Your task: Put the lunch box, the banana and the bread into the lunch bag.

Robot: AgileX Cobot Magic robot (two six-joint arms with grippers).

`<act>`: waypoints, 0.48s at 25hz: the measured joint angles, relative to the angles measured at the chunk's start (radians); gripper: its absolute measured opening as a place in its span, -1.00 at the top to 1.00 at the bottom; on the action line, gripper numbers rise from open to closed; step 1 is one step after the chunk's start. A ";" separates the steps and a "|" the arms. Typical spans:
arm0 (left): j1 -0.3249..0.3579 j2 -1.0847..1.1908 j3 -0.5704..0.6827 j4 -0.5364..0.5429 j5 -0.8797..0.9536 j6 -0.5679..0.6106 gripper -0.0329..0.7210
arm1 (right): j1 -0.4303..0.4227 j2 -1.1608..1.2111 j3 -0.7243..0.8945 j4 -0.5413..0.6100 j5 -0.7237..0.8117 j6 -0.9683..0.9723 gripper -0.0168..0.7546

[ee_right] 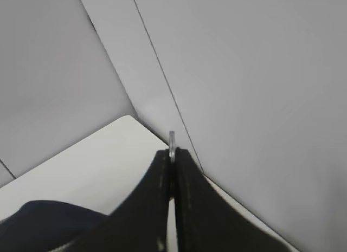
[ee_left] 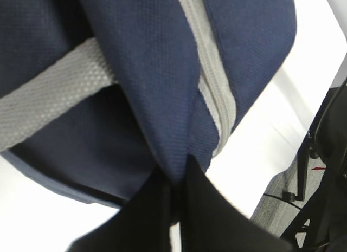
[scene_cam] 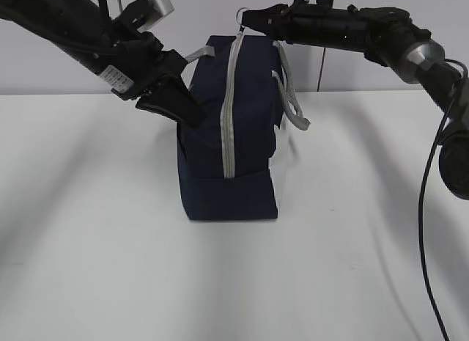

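The lunch bag (scene_cam: pixel 233 128) stands upright on its end near the middle of the table (scene_cam: pixel 88 246), its grey zipper (scene_cam: pixel 229 106) closed along the whole visible face. No lunch box, banana or bread shows anywhere, and the bag's inside is hidden, so its contents cannot be told.

At the bag's 12 o'clock, the right gripper (scene_cam: pixel 246 20) has its jaws clamped on the ring zip pull (ee_right: pixel 172 139). At 10 o'clock, the left gripper (scene_cam: pixel 192 114) has its jaws pinched together on a fold of navy fabric.

Likely risks: the thin ring may slip out of the jaws, or the fabric fold may pull free, letting the bag tip or lift instead of the zipper running.
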 joint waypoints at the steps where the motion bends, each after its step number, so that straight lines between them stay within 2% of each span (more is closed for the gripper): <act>1: -0.003 0.000 0.000 0.006 0.000 0.000 0.91 | 0.000 0.008 -0.002 0.002 0.005 0.004 1.00; 12: -0.004 0.000 -0.001 0.017 0.001 -0.003 0.91 | -0.029 0.046 -0.006 -0.022 -0.011 0.082 1.00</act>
